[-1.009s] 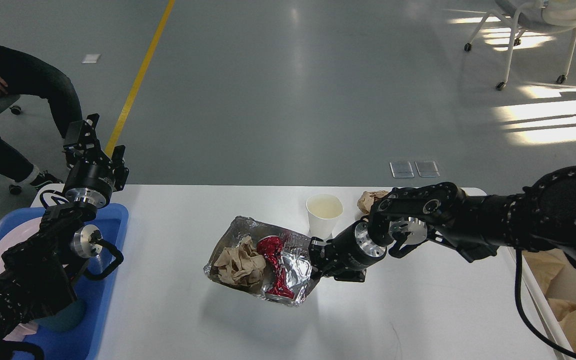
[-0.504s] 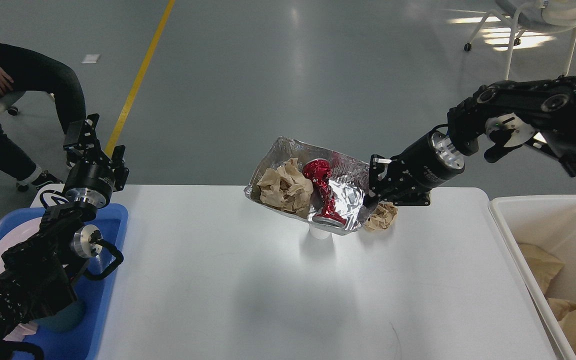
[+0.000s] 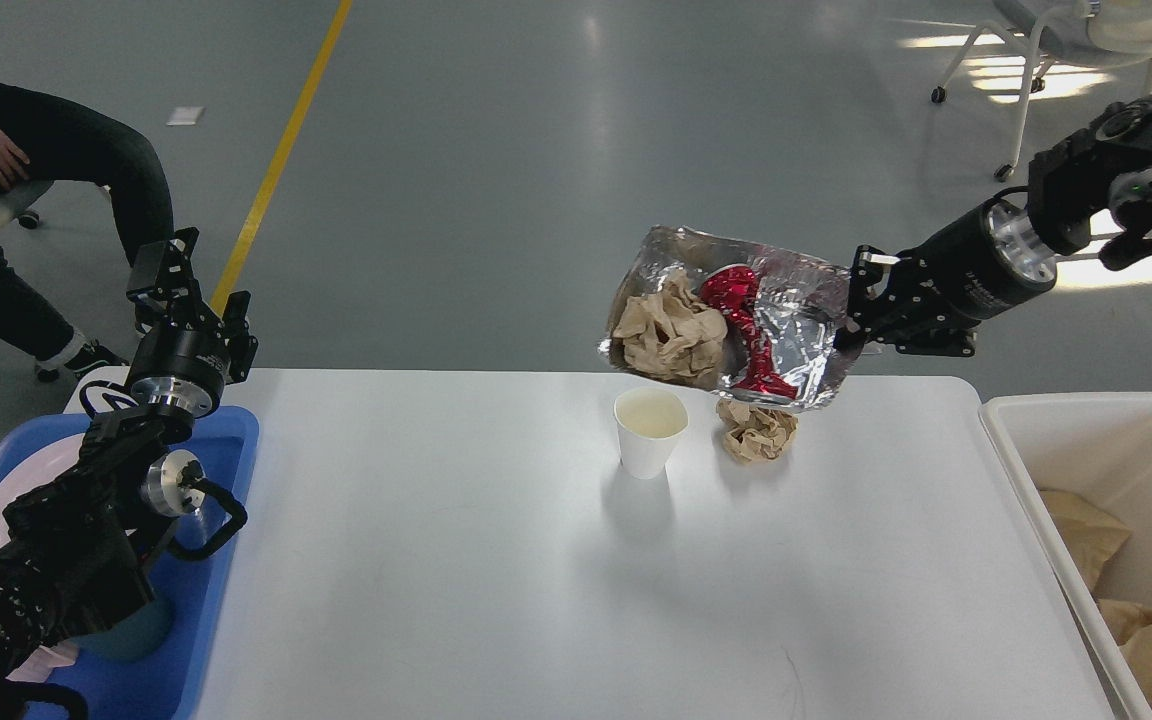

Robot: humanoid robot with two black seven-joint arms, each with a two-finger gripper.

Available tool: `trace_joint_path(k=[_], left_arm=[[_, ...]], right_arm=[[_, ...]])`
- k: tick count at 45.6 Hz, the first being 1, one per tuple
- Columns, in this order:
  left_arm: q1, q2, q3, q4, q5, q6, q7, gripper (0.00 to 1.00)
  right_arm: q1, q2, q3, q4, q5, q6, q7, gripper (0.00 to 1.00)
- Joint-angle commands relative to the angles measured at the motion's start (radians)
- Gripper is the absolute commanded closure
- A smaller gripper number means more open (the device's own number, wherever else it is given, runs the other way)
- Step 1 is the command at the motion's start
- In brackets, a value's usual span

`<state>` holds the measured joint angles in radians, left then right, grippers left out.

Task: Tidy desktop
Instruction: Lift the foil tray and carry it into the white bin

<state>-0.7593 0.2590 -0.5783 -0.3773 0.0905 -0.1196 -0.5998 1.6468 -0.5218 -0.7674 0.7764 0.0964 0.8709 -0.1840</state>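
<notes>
The room is bright. Sun stripes glare on the floor (image 3: pixel 1126 270) at the far right. Ceiling lights shine in soft streaks on the gray floor. The white desk (image 3: pixel 496 560) shows pale shadows under the paper cup (image 3: pixel 649 431). Everything looks sharp, not blurry.

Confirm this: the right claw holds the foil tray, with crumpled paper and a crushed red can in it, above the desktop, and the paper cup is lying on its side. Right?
Not quite. The head view shows the paper cup standing upright on the desktop, mouth up. Otherwise correct: the right claw holds the foil tray aloft with crumpled paper and crushed red can inside.
</notes>
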Motion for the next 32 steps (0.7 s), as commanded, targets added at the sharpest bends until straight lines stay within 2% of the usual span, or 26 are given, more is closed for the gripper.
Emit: trace_joint_path(k=[1, 9, 21, 26, 32], left_arm=[[0.0, 0.0, 0.0, 0.0, 0.0, 0.0, 0.0, 0.03], [0.0, 0.0, 0.0, 0.0, 0.0, 0.0, 0.0, 0.03], [0.0, 0.0, 0.0, 0.0, 0.0, 0.0, 0.0, 0.03], [0.0, 0.0, 0.0, 0.0, 0.0, 0.0, 0.0, 0.03], [0.0, 0.0, 0.0, 0.0, 0.0, 0.0, 0.0, 0.03]], right_arm=[[-0.129, -0.043, 0.011, -0.164, 0.011, -0.013, 0.0, 1.0], [-0.301, -0.118, 0.029, -0.296, 0.02, -0.042, 0.003, 1.0], [-0.456, -0.195, 0.089, -0.309, 0.022, -0.199, 0.001, 1.0], [-0.502, -0.21, 0.089, -0.309, 0.025, -0.312, 0.0, 1.0], [-0.584, -0.216, 0.091, -0.307, 0.062, -0.522, 0.0, 1.0]])
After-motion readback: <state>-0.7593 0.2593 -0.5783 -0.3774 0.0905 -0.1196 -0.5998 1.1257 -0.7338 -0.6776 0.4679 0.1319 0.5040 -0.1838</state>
